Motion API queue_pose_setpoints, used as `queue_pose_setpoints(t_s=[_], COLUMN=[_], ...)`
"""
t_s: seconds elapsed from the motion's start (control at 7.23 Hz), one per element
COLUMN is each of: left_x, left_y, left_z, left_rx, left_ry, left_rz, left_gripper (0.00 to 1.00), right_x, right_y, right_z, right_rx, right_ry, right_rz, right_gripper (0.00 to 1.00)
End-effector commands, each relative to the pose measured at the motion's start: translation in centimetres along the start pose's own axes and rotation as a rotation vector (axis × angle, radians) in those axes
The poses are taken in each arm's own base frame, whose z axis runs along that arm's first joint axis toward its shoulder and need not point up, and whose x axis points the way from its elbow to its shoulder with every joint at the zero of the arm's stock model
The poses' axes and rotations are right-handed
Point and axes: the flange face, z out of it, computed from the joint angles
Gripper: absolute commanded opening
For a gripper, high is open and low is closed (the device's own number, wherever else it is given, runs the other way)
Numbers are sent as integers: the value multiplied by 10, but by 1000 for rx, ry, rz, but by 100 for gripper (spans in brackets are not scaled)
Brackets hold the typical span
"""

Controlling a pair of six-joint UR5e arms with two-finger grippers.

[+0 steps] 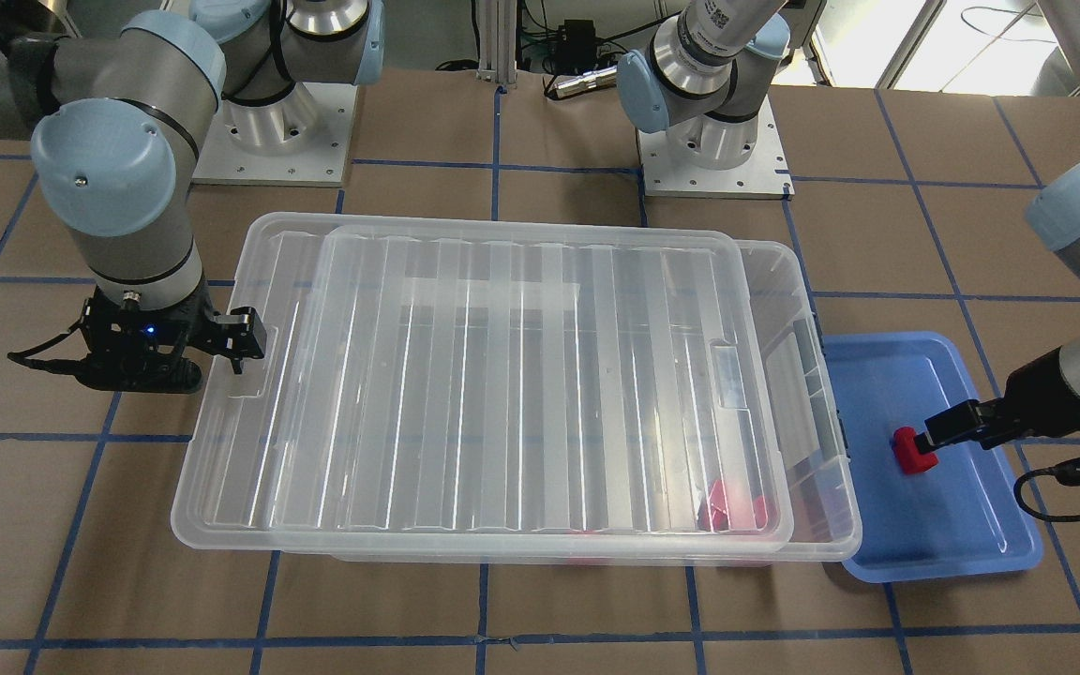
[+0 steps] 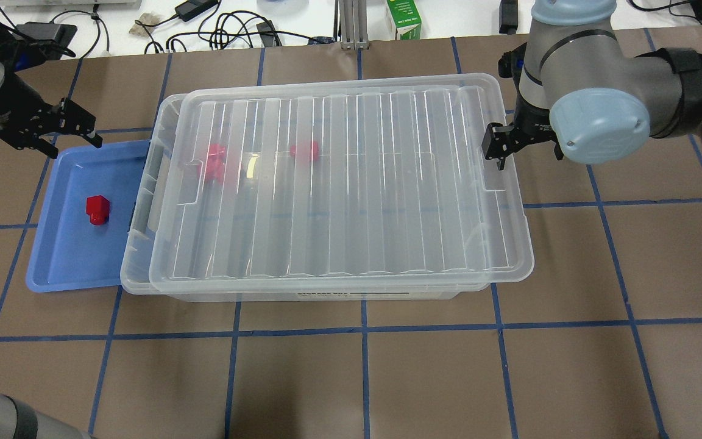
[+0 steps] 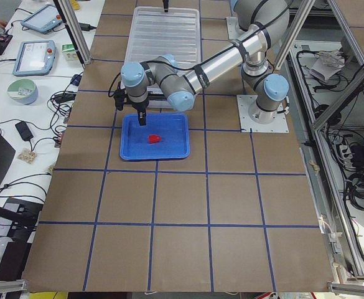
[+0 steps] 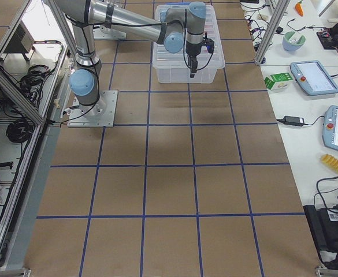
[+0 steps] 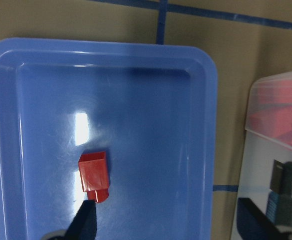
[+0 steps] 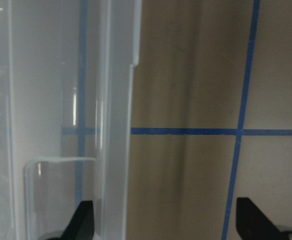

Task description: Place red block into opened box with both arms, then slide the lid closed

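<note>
Red glossy plastic block (image 2: 97, 209) lies in the blue tray (image 2: 64, 256), nine o'clock of the clear plastic box (image 2: 235, 294). Left tool (image 5: 170, 221) hovers open near it; right tool (image 6: 165, 217) is open at three o'clock edge of the ribbed translucent lid (image 2: 339, 183).

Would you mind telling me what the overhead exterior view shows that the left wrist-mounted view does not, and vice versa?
Only the overhead view shows the whole ribbed translucent plastic lid lying offset on the clear plastic box, and the open right gripper at the lid's short edge. Only the wrist view shows, close up, the short stub on the small glossy red block and a black fingertip just beside it. Both show that block lying in the shallow blue tray beside the box's end, with blurred red pieces inside the box.
</note>
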Motion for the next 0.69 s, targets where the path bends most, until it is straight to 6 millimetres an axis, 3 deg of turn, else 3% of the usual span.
queue_pose_setpoints(t_s=[0.0, 0.14, 0.28, 0.55], left_x=[-13, -14, -17, -22], left_y=[-2, 5, 6, 4], left_z=[47, 69, 76, 87], left_rx=[9, -28, -44, -59], left_ry=[-18, -2, -17, -12], left_rz=[-4, -12, -13, -14], left_gripper=[100, 100, 100, 100], right_x=[43, 65, 90, 107], right_y=[-4, -5, -3, -1], right_z=[7, 6, 11, 13], right_rx=[-8, -14, -32, -39], right_ry=[27, 46, 58, 59], right_rz=[-13, -11, 23, 49], right_gripper=[100, 100, 100, 100])
